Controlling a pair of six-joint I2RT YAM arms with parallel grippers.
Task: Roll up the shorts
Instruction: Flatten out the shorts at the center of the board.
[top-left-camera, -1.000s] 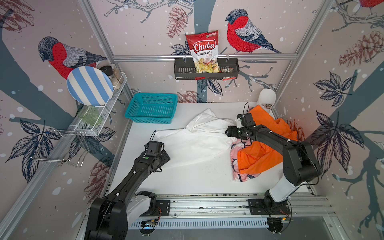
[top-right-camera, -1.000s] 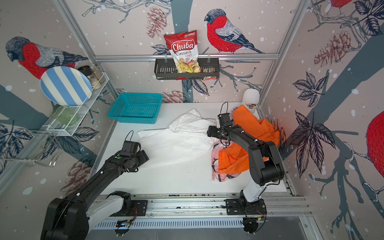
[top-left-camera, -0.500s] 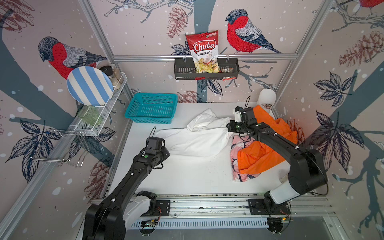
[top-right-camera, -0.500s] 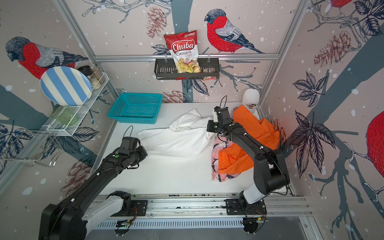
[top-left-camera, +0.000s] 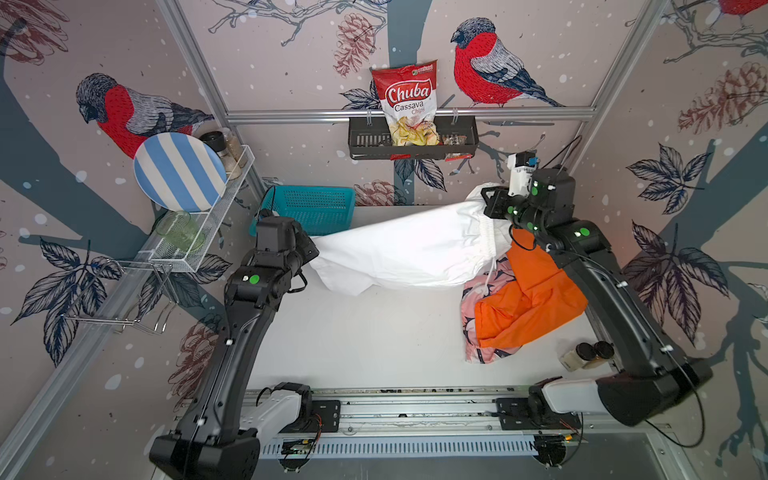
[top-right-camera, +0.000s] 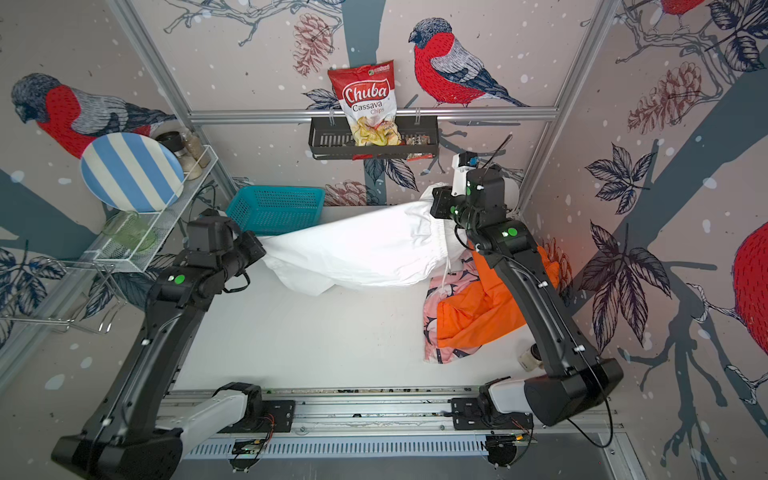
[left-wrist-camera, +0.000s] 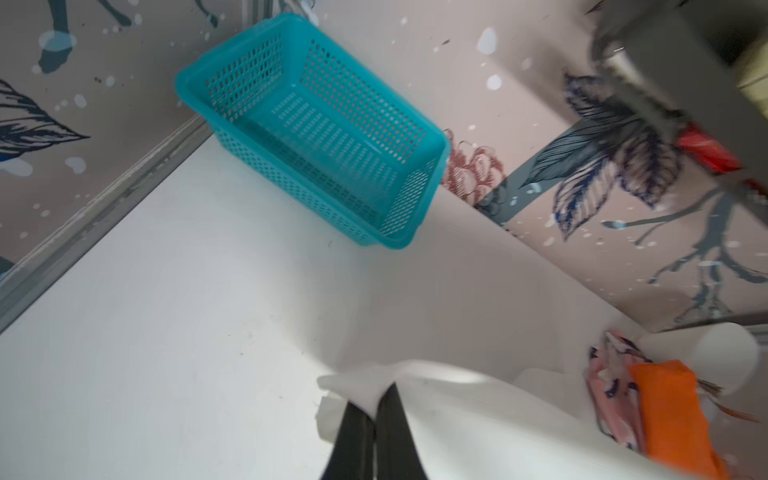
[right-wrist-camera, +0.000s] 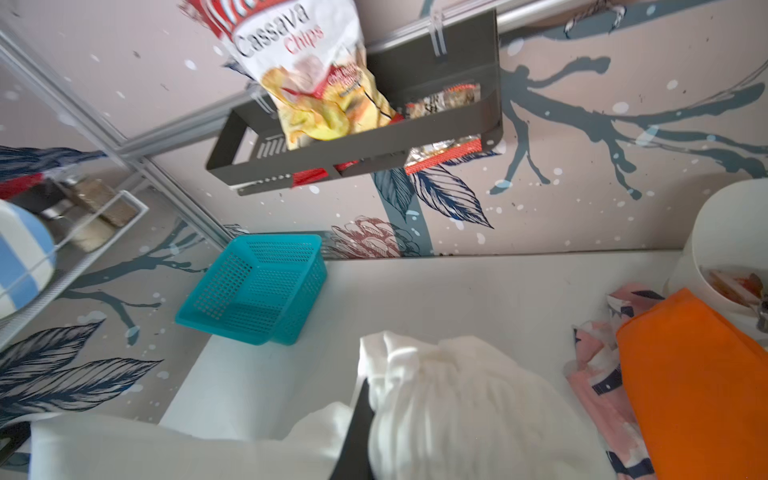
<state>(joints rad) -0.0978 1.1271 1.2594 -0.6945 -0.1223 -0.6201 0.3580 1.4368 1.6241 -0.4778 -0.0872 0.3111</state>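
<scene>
Since a second ago the white shorts (top-left-camera: 399, 249) have risen off the counter (top-left-camera: 365, 340), drawn into a smooth, sagging sheet between both arms. The left claw (top-left-camera: 311, 250) is pinched shut on the cloth's left edge. The right claw (top-left-camera: 487, 202) is clamped on the puckered elastic waist at far right. The crumpled orange shorts (top-left-camera: 532, 299) lie over the pink patterned shorts (top-left-camera: 471, 293) on the right.

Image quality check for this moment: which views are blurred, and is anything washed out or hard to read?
Left wrist view: motion-smeared, the teal basket has soft holes and edges. Right wrist view: also smeared, the chips bag lettering is fuzzy. Both top views: sharp and evenly lit, though the white shorts stand out from the white table mainly by their shadow.
</scene>
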